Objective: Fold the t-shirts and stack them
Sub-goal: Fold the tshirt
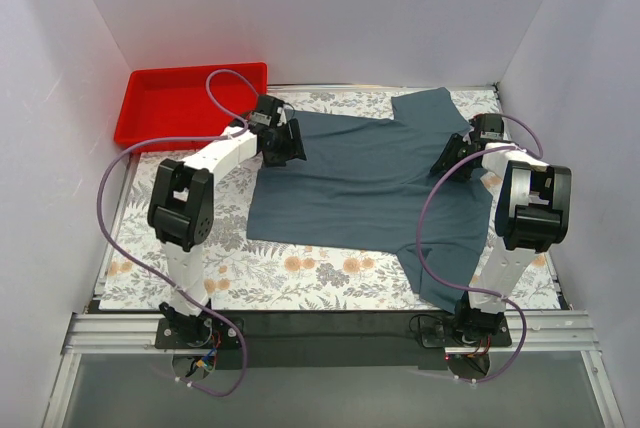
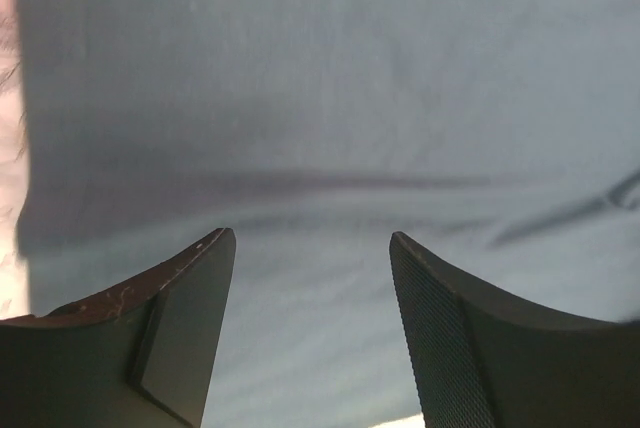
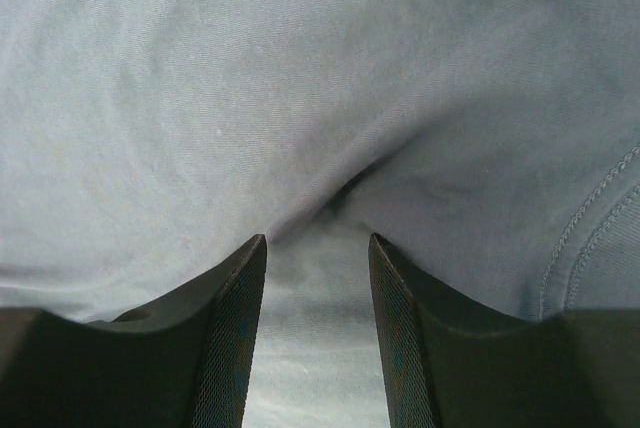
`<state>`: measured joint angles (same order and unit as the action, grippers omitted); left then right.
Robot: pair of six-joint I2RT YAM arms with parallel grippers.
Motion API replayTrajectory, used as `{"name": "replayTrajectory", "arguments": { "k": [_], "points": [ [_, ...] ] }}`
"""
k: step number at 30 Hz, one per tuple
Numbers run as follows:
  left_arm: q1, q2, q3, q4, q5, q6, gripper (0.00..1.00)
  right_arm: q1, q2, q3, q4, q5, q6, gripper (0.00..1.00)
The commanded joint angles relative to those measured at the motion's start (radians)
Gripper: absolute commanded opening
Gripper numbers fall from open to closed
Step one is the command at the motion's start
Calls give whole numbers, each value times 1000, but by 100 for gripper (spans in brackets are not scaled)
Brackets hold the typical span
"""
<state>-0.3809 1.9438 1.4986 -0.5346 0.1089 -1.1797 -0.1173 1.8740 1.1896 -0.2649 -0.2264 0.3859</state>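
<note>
Both our jaws stand spread over the shirt (image 1: pixel 370 183); closing too shallow, we risk the cloth slipping free mid-fold

Both arms are reaching forward over the worktop with elbows sticking up, wrists bending in toward each other. The left pincer (image 1: pixel 288 144) is pointing down and inward, its jaws sitting wide apart. The right pincer (image 1: pixel 452 160) is angling down too, jaws parted but showing a narrower gap.

Slate t-shirt (image 1: pixel 370 183) spread flat, red tray (image 1: pixel 170 106) — far left
</note>
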Motion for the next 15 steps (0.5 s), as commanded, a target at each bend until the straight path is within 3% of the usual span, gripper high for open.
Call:
{"name": "replayTrajectory", "arguments": {
  "k": [1,15],
  "points": [
    [-18,64,81,19,-6,0,57,1,-2,19,23,13,-13,45],
    [-46,263,169,61,-69,3,55,-27,23,10,13,85,-54,45]
  ]
}}
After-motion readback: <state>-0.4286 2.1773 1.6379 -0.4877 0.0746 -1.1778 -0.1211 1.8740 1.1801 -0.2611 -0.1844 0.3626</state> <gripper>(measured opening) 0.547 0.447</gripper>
